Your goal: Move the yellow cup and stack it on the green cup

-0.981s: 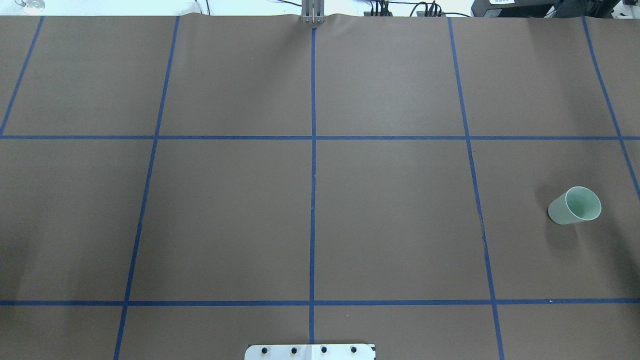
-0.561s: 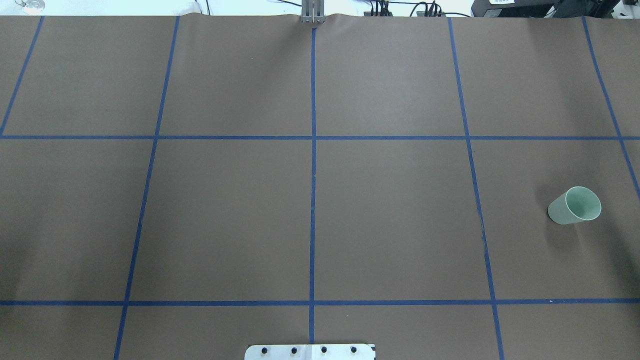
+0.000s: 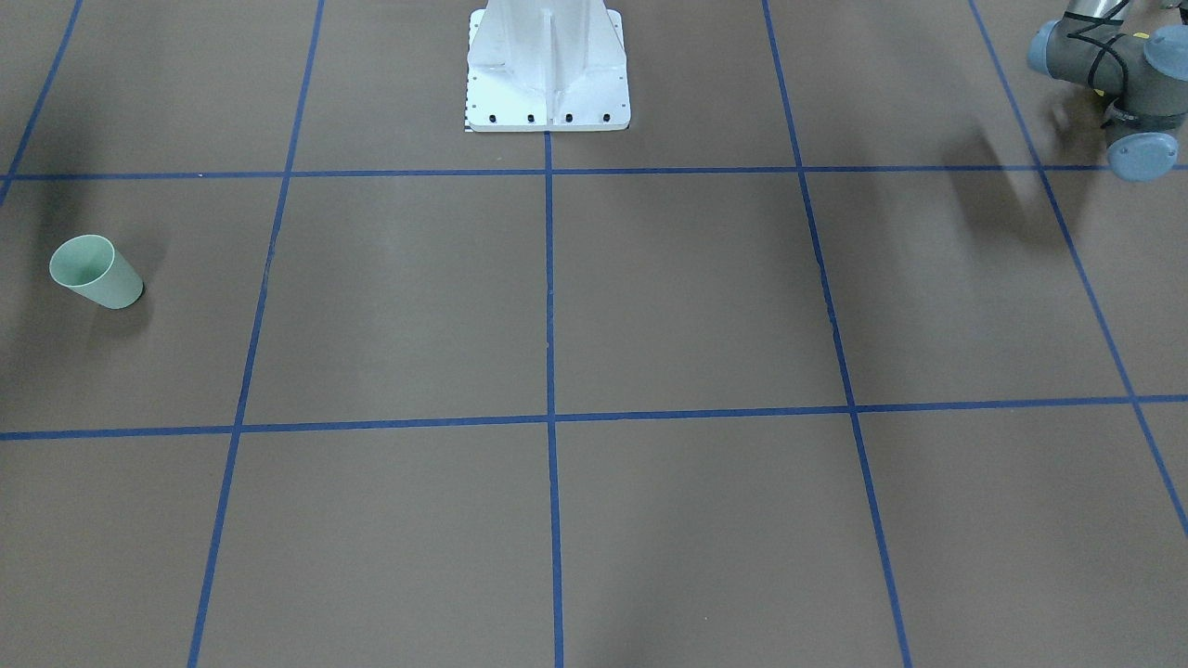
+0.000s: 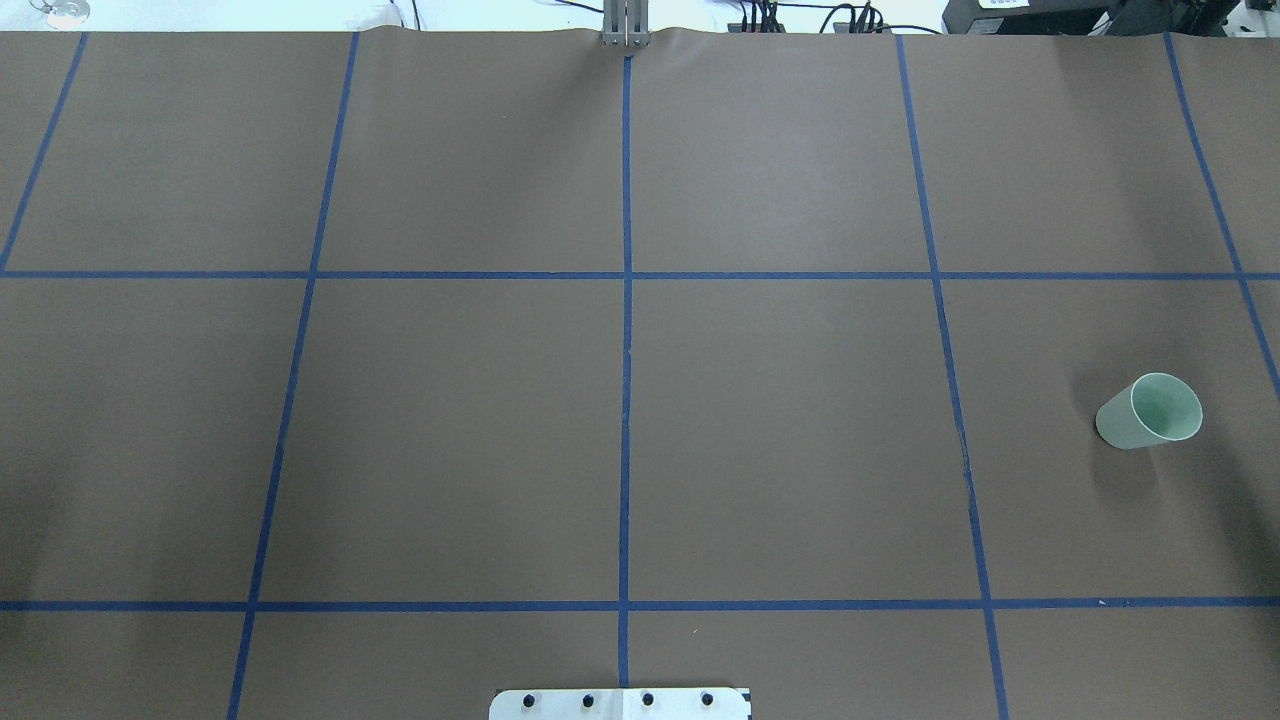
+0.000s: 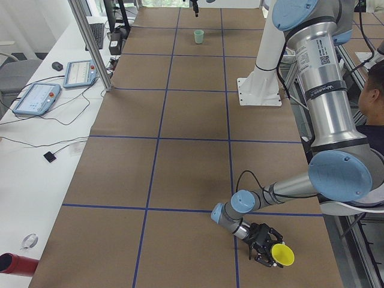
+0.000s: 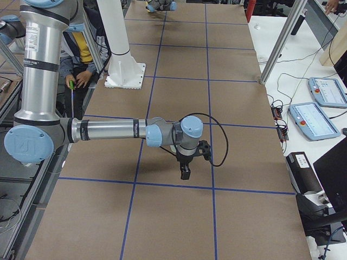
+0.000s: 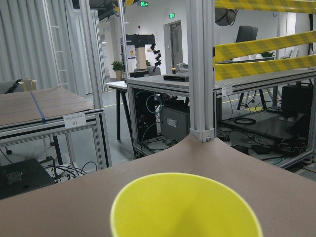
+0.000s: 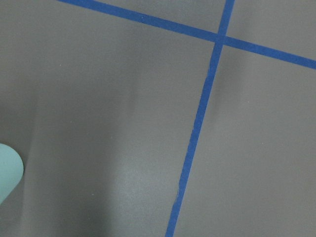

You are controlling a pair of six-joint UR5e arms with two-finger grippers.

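- Yellow cup (image 5: 282, 254) is spotted in the exterior left view at the near end of the table (image 5: 180, 168), right at the tip of the left gripper (image 5: 267, 247). It's pinched. The green cup (image 5: 198, 36) is parked at the far end, so a long carry is likely needed.
- Exterior right: the right gripper (image 6: 186, 172) is hung pointing down over the table. It's spread open.
- Front-facing: the green cup (image 3: 93, 271) is stood upright, mouth up, probably so it can be stacked on.
- Overhead: only the green cup (image 4: 1148, 412) is caught.
- Left wrist: the yellow cup (image 7: 185, 207) is framed low and centred, no fingers shown.
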